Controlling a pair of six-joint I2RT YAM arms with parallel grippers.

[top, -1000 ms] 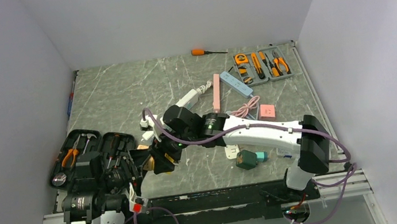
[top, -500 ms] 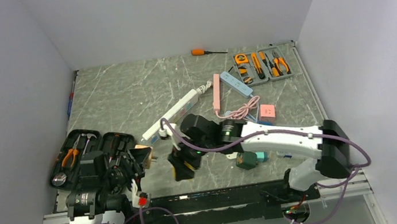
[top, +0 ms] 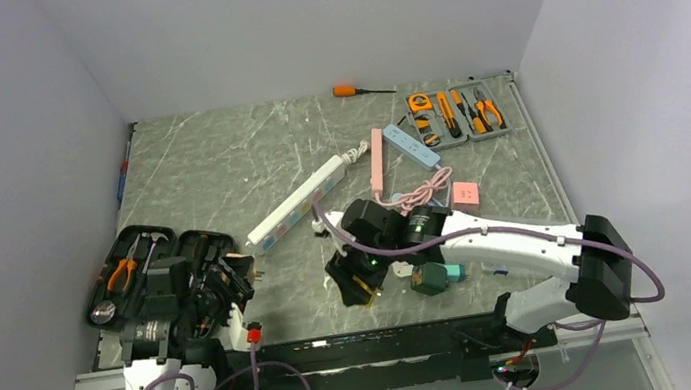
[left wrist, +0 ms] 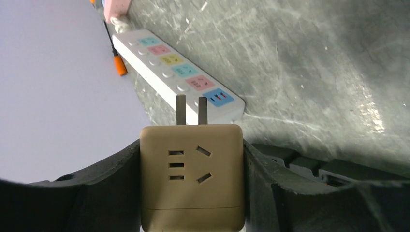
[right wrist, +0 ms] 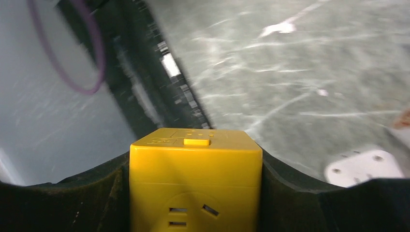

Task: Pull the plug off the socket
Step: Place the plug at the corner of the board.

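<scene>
At the wrists alone, left tool (left wrist: 191, 151) grips beige plug (left wrist: 191, 191), right tool (right wrist: 196, 159) yellow socket (right wrist: 195, 186).

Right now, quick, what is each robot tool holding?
Left tool: closed on the beige plug.
Right tool: closed on the yellow socket cube.
</scene>
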